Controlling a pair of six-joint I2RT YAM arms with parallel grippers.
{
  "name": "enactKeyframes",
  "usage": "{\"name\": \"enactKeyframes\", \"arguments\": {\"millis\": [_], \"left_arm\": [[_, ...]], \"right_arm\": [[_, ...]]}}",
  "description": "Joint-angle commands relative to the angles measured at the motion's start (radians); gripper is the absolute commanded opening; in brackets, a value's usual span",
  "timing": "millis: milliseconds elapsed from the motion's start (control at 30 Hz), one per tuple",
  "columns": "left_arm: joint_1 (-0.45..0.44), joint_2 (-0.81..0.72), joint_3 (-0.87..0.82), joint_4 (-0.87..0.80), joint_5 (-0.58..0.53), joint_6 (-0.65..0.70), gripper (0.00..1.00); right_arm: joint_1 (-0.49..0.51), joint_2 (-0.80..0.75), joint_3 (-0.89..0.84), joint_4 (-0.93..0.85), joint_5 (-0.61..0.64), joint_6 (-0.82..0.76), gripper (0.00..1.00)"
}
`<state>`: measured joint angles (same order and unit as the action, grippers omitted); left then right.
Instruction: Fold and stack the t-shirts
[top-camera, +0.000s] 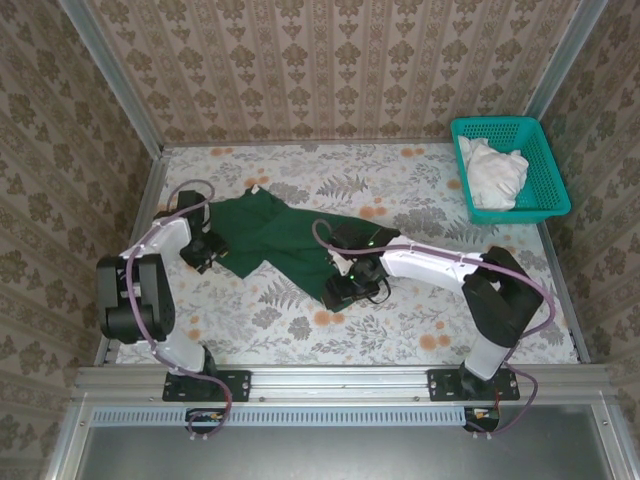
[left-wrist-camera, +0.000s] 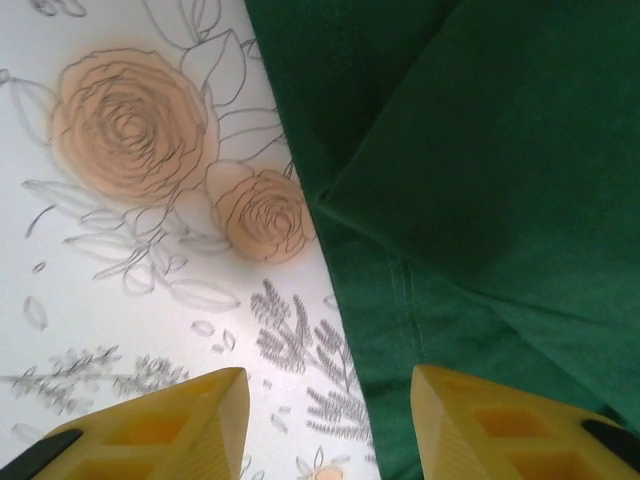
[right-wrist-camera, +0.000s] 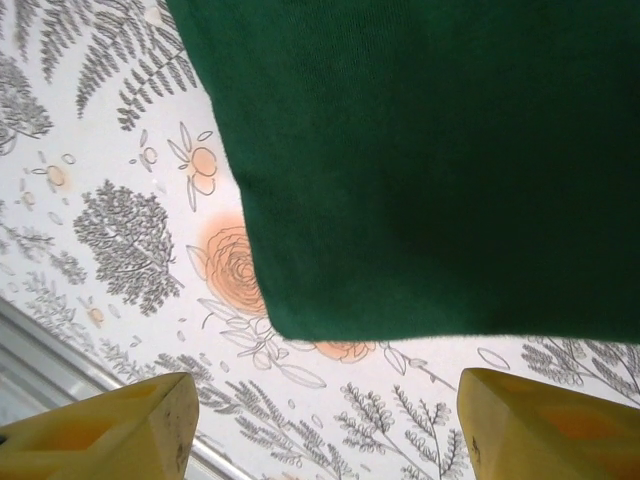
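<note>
— Where is our t-shirt (top-camera: 270, 232)?
— Crumpled on the floral table (top-camera: 420, 325), stretched between our two arms, well apart from the teal basket (top-camera: 497, 122) (white cloth (top-camera: 495, 172) inside it).
— And the pincers?
— Both released. Our left gripper (left-wrist-camera: 328, 390) straddles the shirt's edge; our right gripper (right-wrist-camera: 325, 395) gapes just before a corner. We judge they sit at opposite edges so we can pinch and spread it flat.

Green t-shirt (top-camera: 265, 230) lies btwn L end effector (top-camera: 205, 250) and R end effector (top-camera: 350, 290).
</note>
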<state>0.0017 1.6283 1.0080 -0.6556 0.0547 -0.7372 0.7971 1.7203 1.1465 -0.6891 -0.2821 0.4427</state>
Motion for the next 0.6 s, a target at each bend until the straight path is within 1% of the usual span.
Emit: {"name": "enactKeyframes", "arguments": {"millis": [0, 67, 133, 167, 200, 233, 267, 333, 400, 433, 467, 500, 567], "left_arm": [[0.008, 0.070, 0.026, 0.063, 0.069, 0.050, 0.49], [0.011, 0.111, 0.030, 0.069, 0.083, 0.045, 0.49], [0.011, 0.134, 0.026, 0.099, 0.100, 0.041, 0.53], [0.012, 0.145, 0.029, 0.104, 0.097, 0.041, 0.57], [0.011, 0.159, 0.040, 0.104, 0.091, 0.047, 0.58], [0.011, 0.170, 0.051, 0.103, 0.084, 0.057, 0.58], [0.011, 0.185, 0.061, 0.102, 0.073, 0.067, 0.56], [0.011, 0.210, 0.079, 0.108, 0.059, 0.077, 0.45], [0.011, 0.239, 0.087, 0.123, 0.053, 0.081, 0.35], [0.009, 0.253, 0.092, 0.123, 0.053, 0.082, 0.32], [0.007, 0.263, 0.100, 0.120, 0.047, 0.082, 0.27], [0.006, 0.267, 0.106, 0.126, 0.041, 0.088, 0.20], [0.005, 0.274, 0.123, 0.127, 0.043, 0.088, 0.02]], "right_arm": [[0.022, 0.057, 0.035, -0.027, 0.072, -0.021, 0.71], [0.025, 0.097, 0.058, -0.039, 0.091, -0.013, 0.71], [0.030, 0.120, 0.075, -0.038, 0.091, -0.015, 0.71], [0.033, 0.130, 0.080, -0.034, 0.101, -0.014, 0.71], [0.036, 0.143, 0.085, -0.033, 0.111, -0.013, 0.71], [0.036, 0.159, 0.095, -0.040, 0.121, -0.011, 0.70], [0.035, 0.181, 0.104, -0.050, 0.131, -0.012, 0.67], [0.035, 0.211, 0.116, -0.068, 0.158, -0.010, 0.54], [0.034, 0.223, 0.118, -0.072, 0.183, -0.005, 0.39], [0.031, 0.217, 0.113, -0.068, 0.189, -0.004, 0.34], [0.029, 0.209, 0.110, -0.063, 0.191, -0.003, 0.28], [0.027, 0.197, 0.107, -0.058, 0.193, -0.005, 0.23], [0.019, 0.170, 0.101, -0.050, 0.191, -0.014, 0.16]]}}
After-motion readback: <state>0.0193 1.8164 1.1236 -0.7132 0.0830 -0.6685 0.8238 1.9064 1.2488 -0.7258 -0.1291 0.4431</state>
